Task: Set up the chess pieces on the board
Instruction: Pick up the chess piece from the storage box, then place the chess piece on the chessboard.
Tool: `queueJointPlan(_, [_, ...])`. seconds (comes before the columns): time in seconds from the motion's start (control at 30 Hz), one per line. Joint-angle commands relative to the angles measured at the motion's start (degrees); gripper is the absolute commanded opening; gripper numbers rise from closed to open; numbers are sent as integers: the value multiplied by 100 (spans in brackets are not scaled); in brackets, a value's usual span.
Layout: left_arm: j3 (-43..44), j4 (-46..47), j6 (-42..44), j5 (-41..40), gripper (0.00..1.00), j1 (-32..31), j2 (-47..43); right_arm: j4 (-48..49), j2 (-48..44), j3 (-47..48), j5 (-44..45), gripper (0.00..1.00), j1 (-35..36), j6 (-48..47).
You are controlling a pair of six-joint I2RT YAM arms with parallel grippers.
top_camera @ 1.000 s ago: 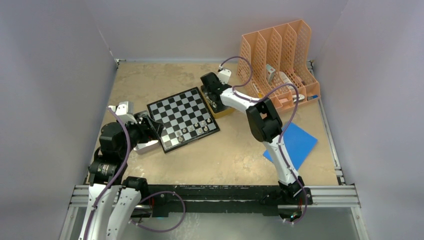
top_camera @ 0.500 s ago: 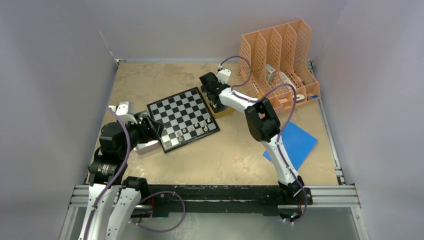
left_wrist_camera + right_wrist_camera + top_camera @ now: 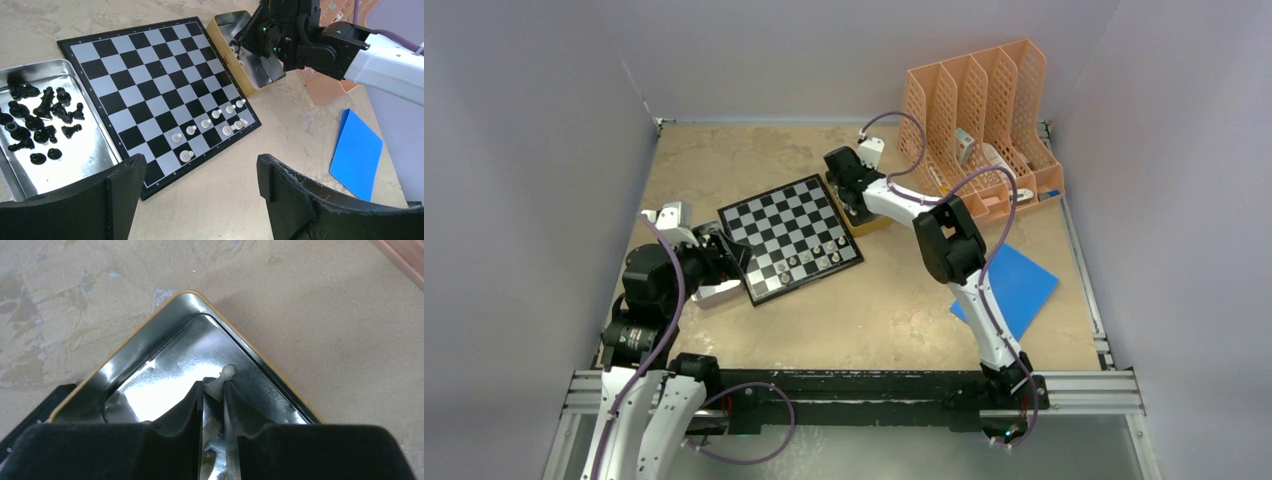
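1. R gripper (image 3: 214, 390): jaws nearly closed, pinching pale pawn (image 3: 220, 381) inside tin (image 3: 150, 340).
2. L gripper (image 3: 199, 167): wide open, empty, over board (image 3: 150, 75) edge.
3. Pale men (image 3: 205, 123) stand along one board side.
4. Black men (image 3: 40, 115) lie in tray (image 3: 85, 150), touching board.

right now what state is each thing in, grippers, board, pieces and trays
left gripper, open and empty
right gripper, shut on a pale pawn in the gold tin
board, flat, partly set with pale pieces along one side
black pieces, loose in the silver tray, none on the board
blue sheet, lying flat
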Motion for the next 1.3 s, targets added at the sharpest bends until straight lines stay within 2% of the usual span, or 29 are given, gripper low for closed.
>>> queueJointPlan(0.0, [25, 245, 68, 62, 81, -7, 75, 246, -535, -398, 90, 16, 37, -500])
queueJointPlan(0.13, [22, 236, 49, 9, 81, -7, 101, 877, -1123, -1024, 114, 15, 42, -1119])
queueJointPlan(0.37, [22, 227, -10, 77, 78, -15, 197, 2260, -2260, -2373, -606, 15, 117, -2202])
queueJointPlan(0.53, [40, 349, 49, 425, 78, -16, 468, 2612, -2759, -2972, -764, 14, 231, -2797])
queueJointPlan(0.63, [291, 323, 72, 937, 78, -16, 1054, 2867, -3129, -3359, -970, 13, 384, -3206])
queueJointPlan(0.7, [606, 110, 77, 1307, 76, -16, 1559, 3285, -3584, -3876, -1115, 13, 575, -3590])
queueJointPlan(0.77, [929, 2, 102, 1471, 66, -16, 1965, 3793, -4011, -4346, -1215, 13, 785, -3856])
queueJointPlan(0.83, [1044, 157, 125, 1467, 62, -8, 2129, 4232, -4371, -4748, -1404, 12, 1000, -4097])
queueJointPlan(1.03, [1883, 46, 17, 2156, 55, -3, 2814, 5464, -5106, -5787, -1554, 12, 1973, -5066])
queueJointPlan(1.27, [2959, -291, -30, 2427, 54, 2, 3546, 6475, -5721, -6506, -1739, 12, 2881, -5780])
